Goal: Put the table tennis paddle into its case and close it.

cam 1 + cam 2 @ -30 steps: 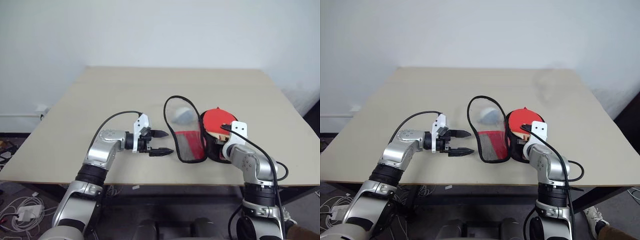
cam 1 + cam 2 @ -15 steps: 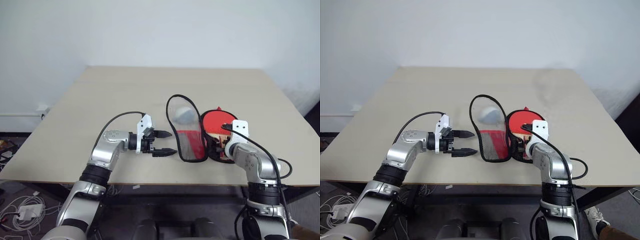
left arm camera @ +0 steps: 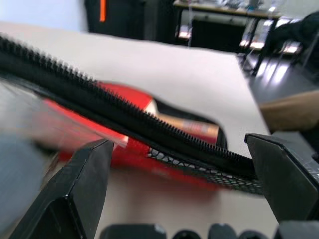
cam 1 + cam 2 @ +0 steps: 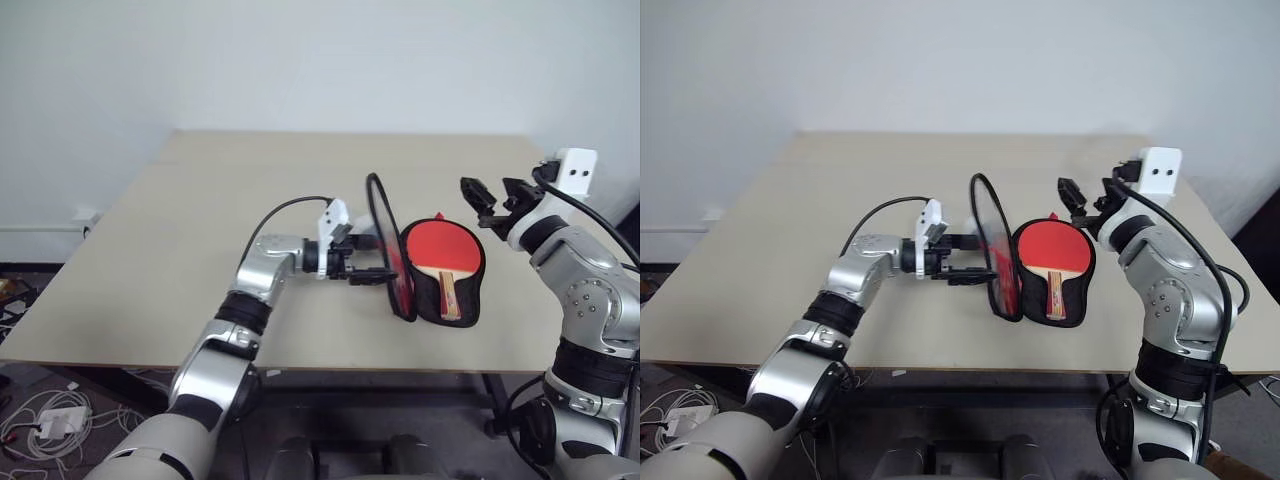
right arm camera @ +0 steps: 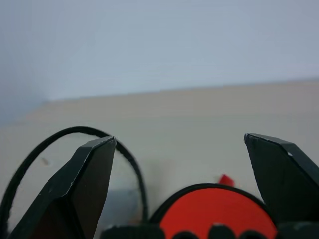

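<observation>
The table tennis paddle [image 4: 441, 252] already lies inside the open case [image 4: 432, 300], red face up, with its pale wooden handle pointing toward the near edge of the counter [image 4: 200, 220]. So the first half of the task looks done; closing the case is still to do.

The case's lid flap [image 4: 385, 245], a mesh panel edged with black zip, stands almost upright along the side of the paddle nearest the left tool [image 4: 372, 258]. That tool reaches in level from the robot's left, its two black fingers spread wide, both on the outer side of the flap, pushing against it. In the left wrist view the zip band [image 3: 124, 124] runs across the gap between the fingers, with the paddle beyond it. The fingers have not closed, so the flap is pushed, not held.

The right tool [image 4: 497, 200] hovers above the counter, beyond and to the right of the case, its fingers fully spread and holding nothing. The paddle sits below and just ahead of it.

To finish, the flap probably has to be tipped over the paddle and the zip drawn round.

A pale bluish, rounded object lies near the left tool. The likeliest obstacle is the limp flap itself, which could fall back outward instead of over the paddle.
</observation>
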Action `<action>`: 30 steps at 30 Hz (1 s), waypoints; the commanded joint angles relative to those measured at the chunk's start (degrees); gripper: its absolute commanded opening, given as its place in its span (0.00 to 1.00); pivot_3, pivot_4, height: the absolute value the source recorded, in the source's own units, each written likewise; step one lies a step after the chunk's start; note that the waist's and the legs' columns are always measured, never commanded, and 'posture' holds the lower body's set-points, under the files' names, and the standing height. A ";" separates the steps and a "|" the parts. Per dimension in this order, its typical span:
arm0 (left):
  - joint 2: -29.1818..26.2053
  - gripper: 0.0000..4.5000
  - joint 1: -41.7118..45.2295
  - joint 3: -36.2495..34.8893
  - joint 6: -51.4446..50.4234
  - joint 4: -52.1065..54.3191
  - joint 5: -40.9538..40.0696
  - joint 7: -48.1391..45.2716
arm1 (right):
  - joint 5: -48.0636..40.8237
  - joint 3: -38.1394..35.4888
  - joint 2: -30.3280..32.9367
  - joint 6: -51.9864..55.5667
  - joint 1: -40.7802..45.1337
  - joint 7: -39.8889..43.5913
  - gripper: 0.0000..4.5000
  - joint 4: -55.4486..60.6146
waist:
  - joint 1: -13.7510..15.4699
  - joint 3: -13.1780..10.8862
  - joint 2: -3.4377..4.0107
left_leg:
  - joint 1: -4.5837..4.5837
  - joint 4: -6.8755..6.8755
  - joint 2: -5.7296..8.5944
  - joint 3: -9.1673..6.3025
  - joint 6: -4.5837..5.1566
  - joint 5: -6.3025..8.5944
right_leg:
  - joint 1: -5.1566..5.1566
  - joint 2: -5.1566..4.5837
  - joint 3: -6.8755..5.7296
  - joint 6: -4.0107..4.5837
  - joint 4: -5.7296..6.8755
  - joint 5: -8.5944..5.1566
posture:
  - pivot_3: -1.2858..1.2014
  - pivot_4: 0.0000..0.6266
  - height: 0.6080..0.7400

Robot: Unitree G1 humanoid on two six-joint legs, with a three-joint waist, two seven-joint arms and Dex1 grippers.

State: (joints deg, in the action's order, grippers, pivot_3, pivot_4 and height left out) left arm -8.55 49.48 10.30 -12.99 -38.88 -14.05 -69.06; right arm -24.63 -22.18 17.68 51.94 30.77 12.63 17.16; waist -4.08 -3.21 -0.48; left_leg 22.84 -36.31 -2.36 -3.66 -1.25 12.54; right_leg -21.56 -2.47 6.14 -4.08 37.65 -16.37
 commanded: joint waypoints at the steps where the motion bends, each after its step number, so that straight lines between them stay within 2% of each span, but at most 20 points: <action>1: 3.38 1.00 3.08 -0.44 0.74 -1.35 -0.15 1.08 | -1.18 -2.04 -0.60 -3.20 0.97 -2.05 0.99 1.26 | -0.07 0.00 0.00 | 0.00 0.02 0.00 0.00 0.00 0.00 | -0.01 0.00 0.00 0.00 -0.01 0.00 | 0.52 0.00 1.00; 3: 6.93 1.00 5.01 -1.64 0.63 -4.53 -0.32 4.28 | -1.74 -3.43 -1.16 -4.29 0.48 -3.14 0.99 1.70 | 0.00 -0.01 0.04 | -0.01 0.05 0.00 0.03 0.00 0.00 | -0.04 0.00 0.05 0.00 0.00 0.00 | 0.52 0.00 1.00; 8: 11.10 1.00 8.37 -4.58 -2.61 -9.00 -1.86 8.96 | -1.70 -5.13 -1.42 -6.41 -0.69 -5.79 0.99 0.77 | -0.02 -0.02 0.05 | -0.02 0.04 0.02 0.04 0.01 0.00 | -0.05 0.00 0.07 0.00 0.01 0.00 | 0.52 0.00 1.00; 15: 8.03 1.00 7.23 -7.57 -16.60 -4.18 -5.02 9.23 | -1.14 -5.17 -1.93 -8.55 -2.67 -8.95 0.99 -1.15 | -0.13 -0.08 0.18 | -0.05 0.12 0.02 0.06 0.01 -0.01 | -0.09 0.02 0.13 0.00 0.03 0.00 | 0.52 0.00 1.00; 20: 5.37 1.00 6.01 -3.00 -25.99 -4.26 1.10 16.66 | -1.00 -4.62 -2.97 -10.11 -3.06 -10.90 0.99 -2.47 | -0.08 -0.08 0.21 | -0.06 0.11 0.03 0.05 0.01 -0.01 | -0.05 0.02 0.14 0.00 0.03 0.00 | 0.52 0.00 1.00; 25: 8.07 1.00 8.78 -3.29 -31.90 -9.78 2.54 22.29 | -1.38 -4.25 -3.55 -10.71 -2.90 -12.30 0.99 -3.80 | 0.02 -0.10 0.19 | -0.02 0.08 0.04 0.01 0.00 -0.01 | -0.05 0.02 0.11 0.00 0.03 0.00 | 0.52 0.00 1.00; 30: 12.18 1.00 13.36 -8.29 -35.83 -15.84 -0.08 26.49 | -1.40 -3.61 -3.80 -11.16 -3.53 -13.22 0.99 -3.83 | -0.01 -0.10 0.19 | -0.02 0.07 0.05 0.01 0.00 -0.01 | -0.06 0.02 0.10 0.00 0.03 0.00 | 0.52 0.00 1.00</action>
State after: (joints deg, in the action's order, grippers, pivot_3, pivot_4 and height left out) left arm 2.77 60.35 3.90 -47.61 -54.64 -12.30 -43.12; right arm -25.73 -25.66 13.91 42.23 26.81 -0.06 11.88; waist -4.08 -3.31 -0.28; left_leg 22.82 -36.23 -2.31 -3.65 -1.25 12.53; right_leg -21.62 -2.45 6.25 -4.08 37.67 -16.37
